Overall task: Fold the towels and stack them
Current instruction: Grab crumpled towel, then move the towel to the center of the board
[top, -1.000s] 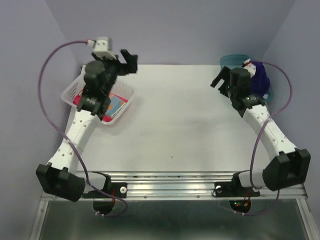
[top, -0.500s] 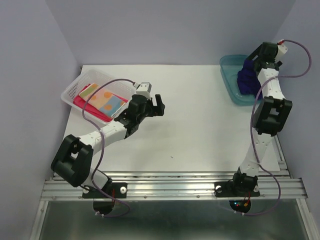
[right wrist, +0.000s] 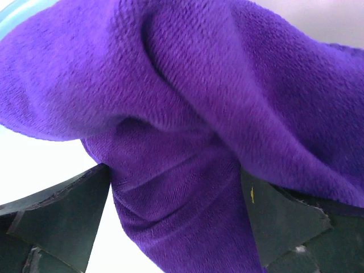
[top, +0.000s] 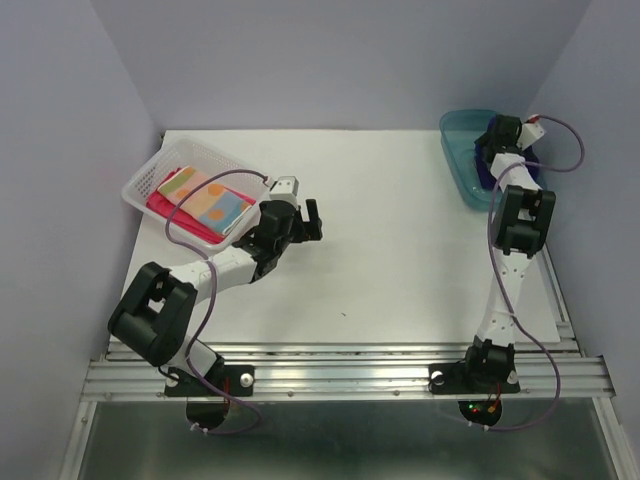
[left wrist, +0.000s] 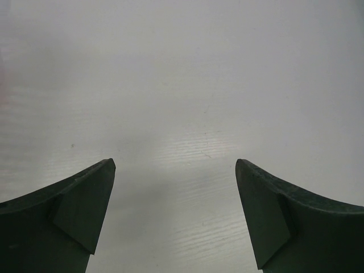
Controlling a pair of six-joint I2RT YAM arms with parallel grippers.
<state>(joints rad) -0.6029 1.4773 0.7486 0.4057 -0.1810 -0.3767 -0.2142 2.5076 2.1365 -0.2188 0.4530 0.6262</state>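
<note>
since the earlier frame your right pincer (top: pixel 495 148) drops lower and now sits down in the teal tray (top: pixel 455 140) at the far right corner of the table (top: pixel 400 250). its fingers stand wide apart, straddling the bunched purple towel (right wrist: pixel 187 102), which lies in that tray. your left pincer (left wrist: pixel 175 165) moves away from the white basket (top: pixel 137 184); it gapes wide above the table, holding nothing. the orange dotted towel (top: pixel 208 195) lies folded on the pink towel (top: pixel 161 206) inside the basket.
</note>
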